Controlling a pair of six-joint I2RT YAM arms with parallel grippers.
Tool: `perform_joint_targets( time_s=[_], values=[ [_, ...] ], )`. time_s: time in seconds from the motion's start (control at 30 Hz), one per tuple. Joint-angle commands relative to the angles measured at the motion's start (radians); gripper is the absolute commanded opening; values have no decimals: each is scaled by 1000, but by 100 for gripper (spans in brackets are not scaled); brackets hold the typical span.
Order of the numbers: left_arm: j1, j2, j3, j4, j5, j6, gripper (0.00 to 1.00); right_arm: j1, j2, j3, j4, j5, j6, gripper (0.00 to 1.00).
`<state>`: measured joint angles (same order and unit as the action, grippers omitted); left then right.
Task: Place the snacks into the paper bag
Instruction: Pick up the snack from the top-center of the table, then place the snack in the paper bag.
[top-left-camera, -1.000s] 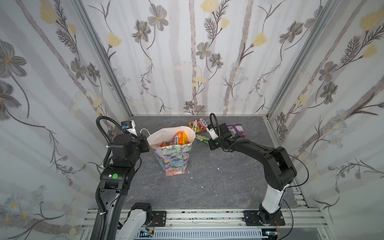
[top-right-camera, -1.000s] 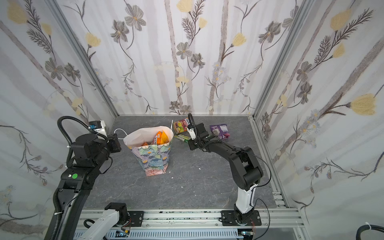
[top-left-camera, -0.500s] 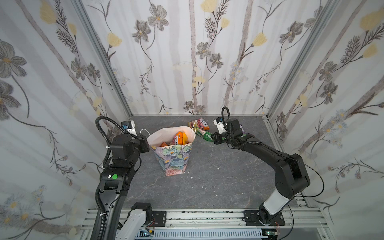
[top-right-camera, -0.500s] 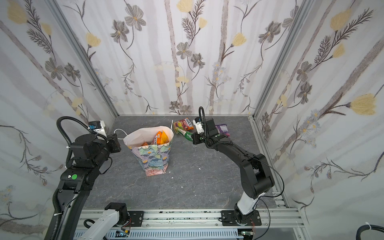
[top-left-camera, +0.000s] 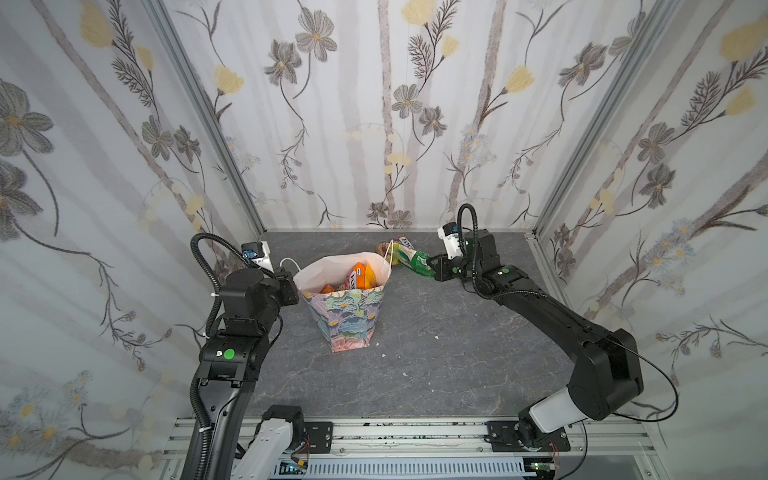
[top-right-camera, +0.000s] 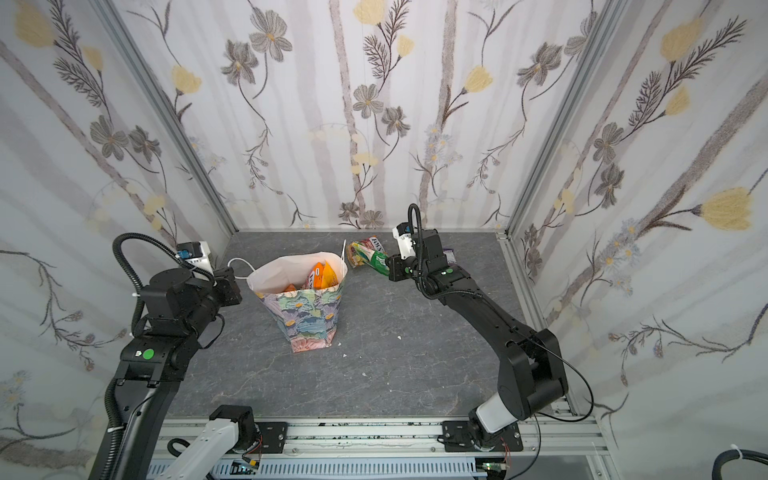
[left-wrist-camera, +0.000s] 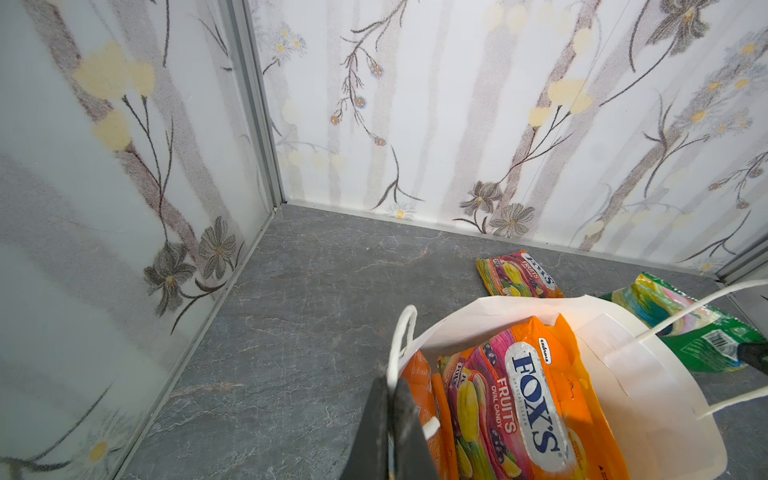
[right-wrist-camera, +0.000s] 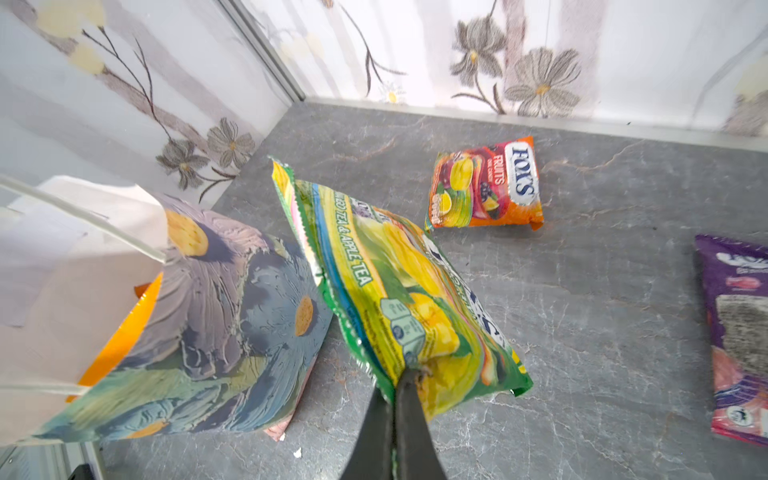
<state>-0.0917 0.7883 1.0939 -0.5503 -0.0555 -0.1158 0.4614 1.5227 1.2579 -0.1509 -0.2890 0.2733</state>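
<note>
- Noted paper bag upright left of centre of table, mouth open, with orange FOX'S pack inside.
- Found left gripper pressed together on the bag's handle at its 9 o'clock.
- Found right gripper pinching green packet by one corner, tilted, just beside the bag at its 2 o'clock.
- Logged small orange packet and purple packet flat on the table.

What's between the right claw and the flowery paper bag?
The green packet, pinched in the right gripper, reaches from it toward the paper bag rim. Both top views show it.
</note>
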Motion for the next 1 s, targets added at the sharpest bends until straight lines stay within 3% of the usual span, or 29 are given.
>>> perform_joint_targets(
  time_s=[0.0,0.37,0.97],
  values=[
    [0,1,9,16,0,-5,2,4,-41,31,11,44,49,0],
    [0,5,14,15,13,-6,2,46,-136,125,-67,154,55,0],
    [0,-11,1,18,27,-11,2,249,-133,370,-119,332,2,0]
  ],
)
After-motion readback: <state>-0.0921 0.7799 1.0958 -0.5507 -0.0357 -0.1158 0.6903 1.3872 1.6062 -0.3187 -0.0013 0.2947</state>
